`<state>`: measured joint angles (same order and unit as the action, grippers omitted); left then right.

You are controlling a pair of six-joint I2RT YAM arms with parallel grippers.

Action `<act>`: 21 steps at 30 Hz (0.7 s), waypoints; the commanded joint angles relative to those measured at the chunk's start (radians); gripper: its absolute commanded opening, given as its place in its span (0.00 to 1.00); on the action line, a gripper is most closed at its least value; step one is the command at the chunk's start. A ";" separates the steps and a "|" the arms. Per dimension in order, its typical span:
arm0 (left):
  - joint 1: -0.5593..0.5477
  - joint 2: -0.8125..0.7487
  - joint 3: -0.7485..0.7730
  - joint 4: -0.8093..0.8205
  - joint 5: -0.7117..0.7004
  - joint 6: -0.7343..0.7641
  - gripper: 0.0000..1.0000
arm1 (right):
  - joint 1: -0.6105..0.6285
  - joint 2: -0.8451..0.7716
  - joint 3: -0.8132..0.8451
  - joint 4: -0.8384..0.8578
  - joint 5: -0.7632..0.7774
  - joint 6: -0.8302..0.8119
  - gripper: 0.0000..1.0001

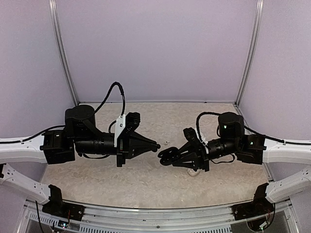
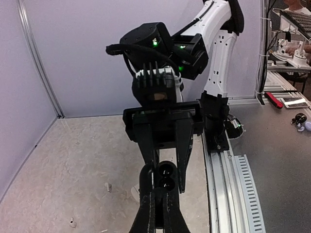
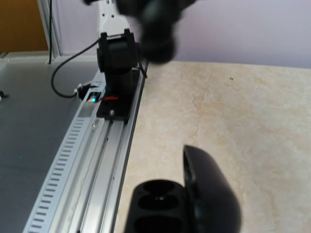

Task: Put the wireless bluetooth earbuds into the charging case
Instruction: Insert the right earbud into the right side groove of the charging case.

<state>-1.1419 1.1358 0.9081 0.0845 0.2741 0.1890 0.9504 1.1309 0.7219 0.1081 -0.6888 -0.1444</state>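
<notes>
The black charging case [image 1: 165, 156] is open and held above the table by my right gripper [image 1: 171, 156], which is shut on it. In the left wrist view the case [image 2: 168, 175] faces me with two round sockets, lid [image 2: 145, 180] to the left. In the right wrist view the sockets [image 3: 158, 204] look empty and the lid [image 3: 211, 194] stands up on the right. My left gripper [image 1: 155, 145] points at the case, fingertips [image 2: 154, 206] nearly together still a little short of it. A small dark thing fills their narrow gap, apparently one earbud. The other earbud is not in view.
Small pale bits lie on the beige tabletop [image 2: 108, 187] [image 2: 73, 223] and below the right gripper [image 1: 192, 171]. An aluminium rail [image 2: 228, 184] with the arm bases runs along the near edge, also seen in the right wrist view [image 3: 97, 160]. Purple walls enclose the table.
</notes>
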 commanded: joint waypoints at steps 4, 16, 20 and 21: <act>-0.093 0.055 0.028 -0.022 -0.077 0.061 0.00 | 0.042 0.045 0.053 -0.028 0.059 -0.016 0.00; -0.113 0.117 0.050 -0.016 -0.143 0.061 0.00 | 0.060 0.053 0.051 -0.018 0.105 0.014 0.00; -0.114 0.135 0.059 -0.023 -0.156 0.063 0.00 | 0.062 0.048 0.047 -0.013 0.109 0.021 0.00; -0.115 0.138 0.061 -0.023 -0.157 0.065 0.00 | 0.062 0.046 0.046 -0.011 0.109 0.022 0.00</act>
<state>-1.2495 1.2579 0.9276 0.0658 0.1417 0.2379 0.9997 1.1793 0.7437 0.0910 -0.5934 -0.1371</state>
